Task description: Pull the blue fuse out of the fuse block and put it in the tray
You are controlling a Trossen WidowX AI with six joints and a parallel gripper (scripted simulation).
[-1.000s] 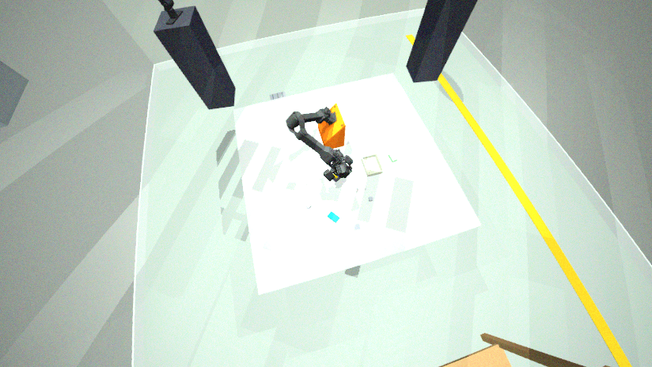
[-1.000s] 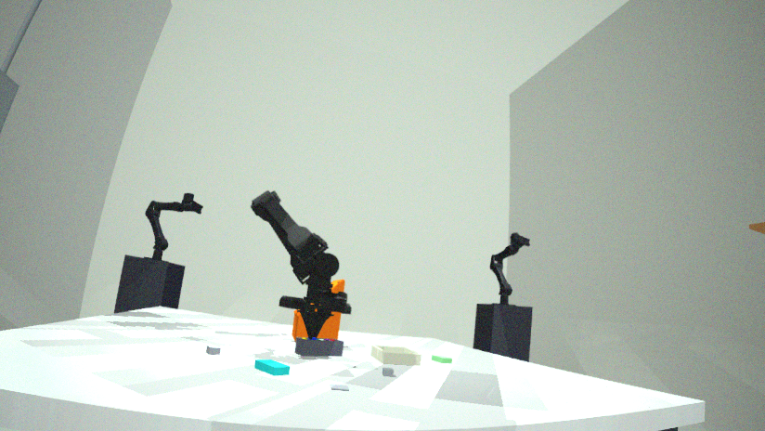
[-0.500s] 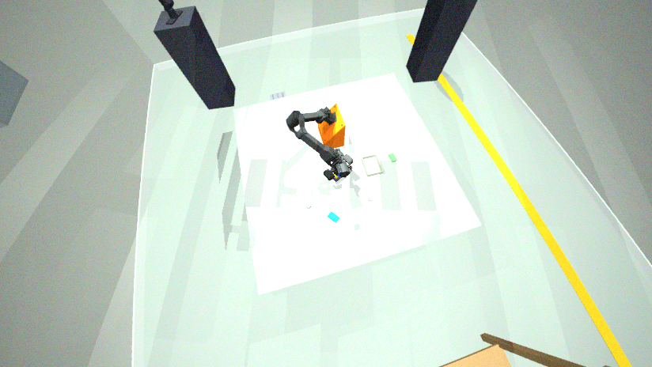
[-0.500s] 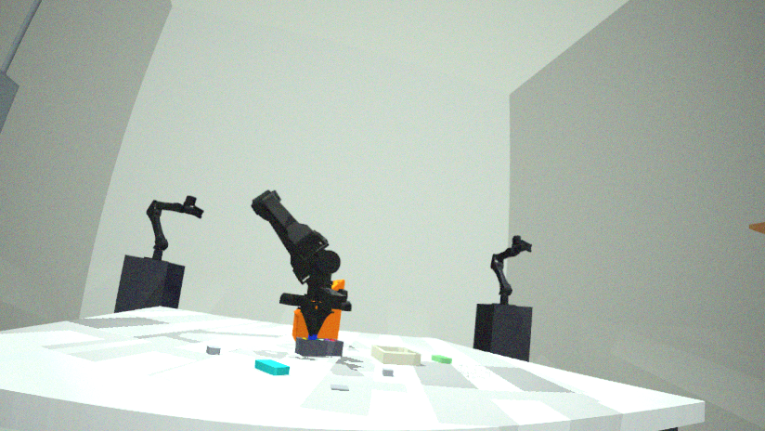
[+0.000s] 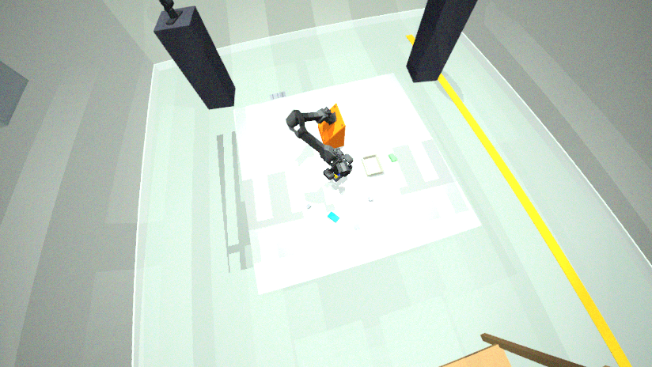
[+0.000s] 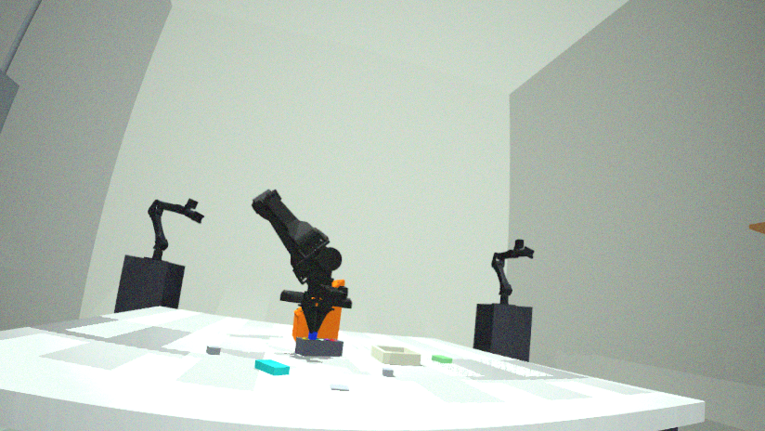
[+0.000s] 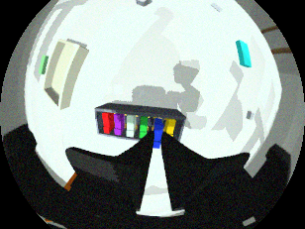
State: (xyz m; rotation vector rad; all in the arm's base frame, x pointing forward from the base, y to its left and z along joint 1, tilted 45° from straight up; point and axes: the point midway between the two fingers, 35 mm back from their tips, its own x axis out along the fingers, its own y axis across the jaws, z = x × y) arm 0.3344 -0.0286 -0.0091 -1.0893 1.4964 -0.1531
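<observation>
The dark fuse block [image 6: 326,347] [image 7: 141,109] stands under my gripper. My gripper [image 6: 313,331] [image 7: 156,135] is shut on the blue fuse [image 6: 313,335] [image 7: 157,126], which is upright and stands higher than the others. Whether its lower end is clear of the slot cannot be told. Beside it in the block are the green fuse [image 7: 144,126] and the yellow fuse [image 7: 170,127]. The white [image 7: 131,126], purple [image 7: 119,124] and red [image 7: 107,123] fuses are farther along. The cream tray [image 5: 364,166] [image 6: 407,359] [image 7: 74,83] is empty, beyond the red end of the block.
A green piece [image 5: 392,157] [image 6: 441,359] [image 7: 44,64] lies beyond the tray. A cyan block [image 5: 333,217] [image 6: 271,367] [image 7: 244,54], small grey blocks [image 6: 213,349] [image 6: 387,372] and a flat pale piece [image 6: 339,387] lie around. My orange base [image 5: 337,136] stands behind the fuse block.
</observation>
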